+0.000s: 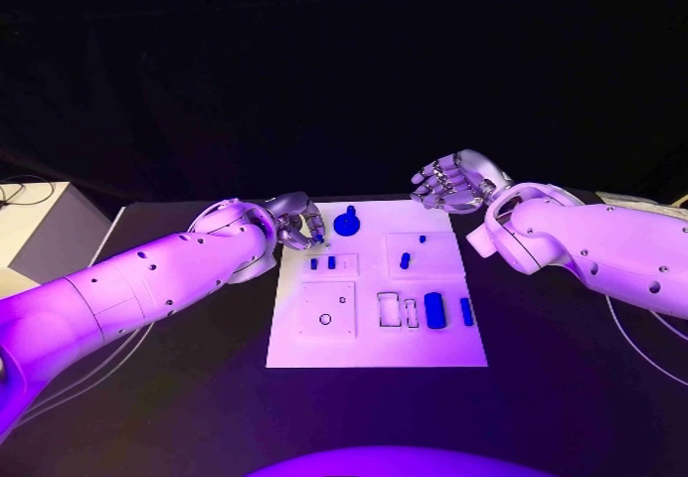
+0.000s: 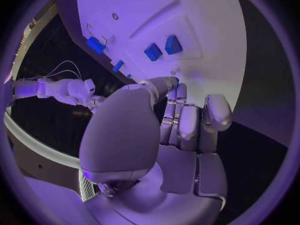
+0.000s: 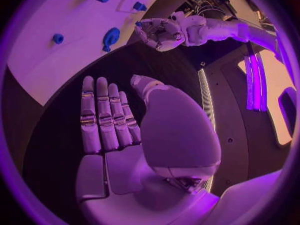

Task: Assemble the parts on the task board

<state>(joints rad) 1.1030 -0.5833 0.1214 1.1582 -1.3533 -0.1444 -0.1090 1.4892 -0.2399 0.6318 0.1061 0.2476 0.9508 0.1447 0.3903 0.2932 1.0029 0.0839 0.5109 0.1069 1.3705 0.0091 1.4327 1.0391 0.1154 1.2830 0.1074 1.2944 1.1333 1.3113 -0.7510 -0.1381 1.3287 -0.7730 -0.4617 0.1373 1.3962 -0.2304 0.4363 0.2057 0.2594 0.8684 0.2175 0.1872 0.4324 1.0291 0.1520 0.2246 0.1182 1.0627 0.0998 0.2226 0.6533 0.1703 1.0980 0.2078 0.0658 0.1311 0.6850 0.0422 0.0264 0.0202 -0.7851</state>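
task board (image 1: 376,348) sits white in the middle of the black table (image 1: 187,397), long edges running away from the robot, dark table showing on every side of it. blue parts are spread over it: a round-headed part (image 1: 346,221) near the far edge, two small pegs (image 1: 323,263) side by side in a raised square left of centre, one short peg (image 1: 405,260) in the square to their right, and a thick blue block (image 1: 434,310) with a thin bar (image 1: 466,311) beside it toward the right edge. left hand (image 1: 295,221) hangs at the board's far left corner, fingers curled in, a small blue peg held at their tips (image 2: 181,120). right hand (image 1: 456,183) is off the far right corner, over bare table, fingers straight and side by side, palm empty in the right wrist view (image 3: 109,117). near half of the board lies uncovered, and the near and right edges have open room.
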